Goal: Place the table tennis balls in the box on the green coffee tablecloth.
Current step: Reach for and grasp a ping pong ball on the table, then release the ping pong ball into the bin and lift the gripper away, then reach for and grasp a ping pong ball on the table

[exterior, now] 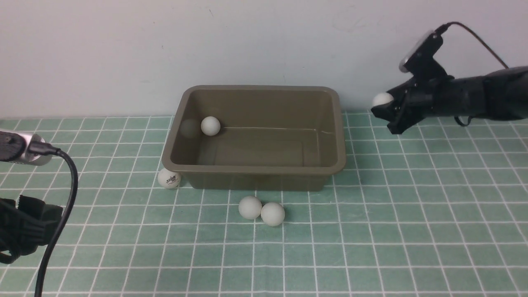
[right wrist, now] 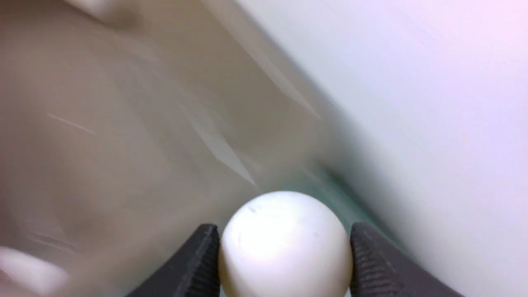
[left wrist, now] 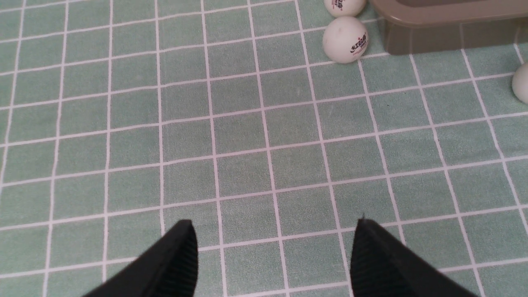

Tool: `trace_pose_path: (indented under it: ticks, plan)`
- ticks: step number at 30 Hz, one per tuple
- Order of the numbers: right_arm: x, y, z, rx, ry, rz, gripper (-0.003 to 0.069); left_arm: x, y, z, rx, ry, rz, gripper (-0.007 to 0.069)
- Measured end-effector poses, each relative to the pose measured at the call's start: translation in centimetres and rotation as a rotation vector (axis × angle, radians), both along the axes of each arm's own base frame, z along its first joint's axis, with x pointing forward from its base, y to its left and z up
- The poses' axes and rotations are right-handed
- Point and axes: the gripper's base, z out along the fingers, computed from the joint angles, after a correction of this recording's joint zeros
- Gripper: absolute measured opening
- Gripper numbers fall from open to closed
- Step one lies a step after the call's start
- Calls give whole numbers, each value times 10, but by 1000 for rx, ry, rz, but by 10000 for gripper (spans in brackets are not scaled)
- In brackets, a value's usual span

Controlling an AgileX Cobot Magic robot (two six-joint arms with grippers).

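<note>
**Front view.** The right gripper [exterior: 387,107] is seen at upper right, raised above the green coffee tablecloth [exterior: 412,214] and just outside the right end of the box [exterior: 255,88]. A held ball [exterior: 382,99] is clamped between its jaws. One boxed ball [exterior: 210,126] is noted inside the box at its left end. On the cloth, a logo ball [exterior: 169,178] is seen against the box's lower-left corner. A pair of balls [exterior: 250,207] is seen touching each other just below the front wall. The left gripper [exterior: 24,227] is parked at lower left.

**Left wrist view.** The left gripper [left wrist: 274,255] is shown with jaws spread and nothing between them, over bare cloth. The logo ball [left wrist: 345,39] is seen at upper right, with a second logo ball [left wrist: 344,4] cut off by the top edge.

**Right wrist view.** The picture is blurred. The held ball [right wrist: 284,243] is pinched between the fingers [right wrist: 206,260]. The brown surface beyond is probably the box's wall.

**Step judged.** The held ball is being carried to the box. Next, the gripper needs to be moved left over the opening, and the ball let go low so it does not bounce out.
</note>
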Motion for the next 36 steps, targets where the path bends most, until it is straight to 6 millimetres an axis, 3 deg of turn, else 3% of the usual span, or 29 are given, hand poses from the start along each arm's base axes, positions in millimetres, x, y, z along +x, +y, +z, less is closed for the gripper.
trace_pose_path:
  ticks: [5,9,12,17,19,22,25,27,30,33,36]
  plan:
    - [-27,55,13,146,127,259,366,0,0,0,1,-6,2,447]
    - [-31,81,6,72,176,221,366,0,0,0,1,-6,2,447]
    - [-29,87,4,52,178,156,368,0,0,0,1,-6,2,447]
    - [-21,85,5,100,189,28,552,1,-1,1,-20,-9,6,447]
    - [-20,84,10,101,163,-1,591,1,-1,1,-23,-10,6,447]
    - [-20,78,31,70,69,-41,596,1,-1,1,-30,-11,8,447]
    - [-25,66,72,6,-76,-97,578,1,-3,1,-42,-13,-3,447]
    - [-39,51,113,-39,-180,-126,562,1,-5,1,-58,-10,-22,447]
    - [-65,43,155,-1,-186,-133,557,4,-11,-1,-93,-2,-88,447]
    - [-95,53,173,36,-66,-55,556,9,-15,-2,-122,-15,-139,447]
    - [-112,71,172,20,47,15,556,12,-18,-3,-126,-32,-184,447]
